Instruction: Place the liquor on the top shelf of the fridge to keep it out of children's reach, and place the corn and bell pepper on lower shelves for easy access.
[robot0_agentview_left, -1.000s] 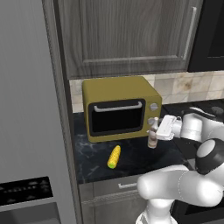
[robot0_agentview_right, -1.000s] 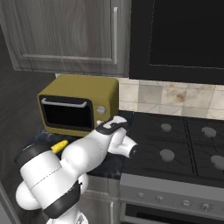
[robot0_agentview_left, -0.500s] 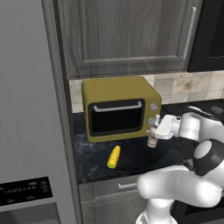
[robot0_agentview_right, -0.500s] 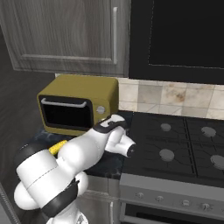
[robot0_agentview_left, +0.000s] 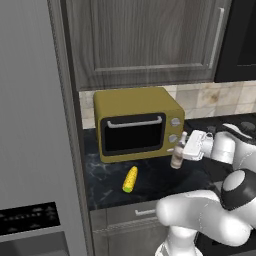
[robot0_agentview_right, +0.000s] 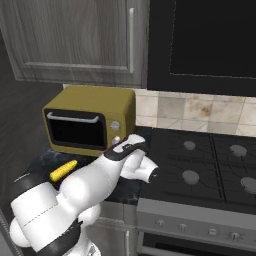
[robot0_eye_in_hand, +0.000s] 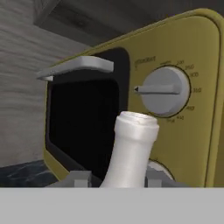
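Dark marbled counter (robot0_agentview_left: 150, 182) runs between the grey fridge (robot0_agentview_left: 35, 150) and the stove (robot0_agentview_right: 210, 170), carrying a yellow toaster oven (robot0_agentview_left: 135, 122). Just in front of the oven's knobs the liquor (robot0_agentview_left: 178, 152) stands upright, and the claw (robot0_agentview_left: 186, 150) is clamped on its body. Well apart, near the counter's front edge, lies the corn (robot0_agentview_left: 130, 179).

The worktop (robot0_agentview_left: 150, 182) and toaster oven (robot0_agentview_left: 135, 125) are seen from behind-left and behind-right by both base views; the oven's front (robot0_eye_in_hand: 183, 87) is faced closely by the hand view
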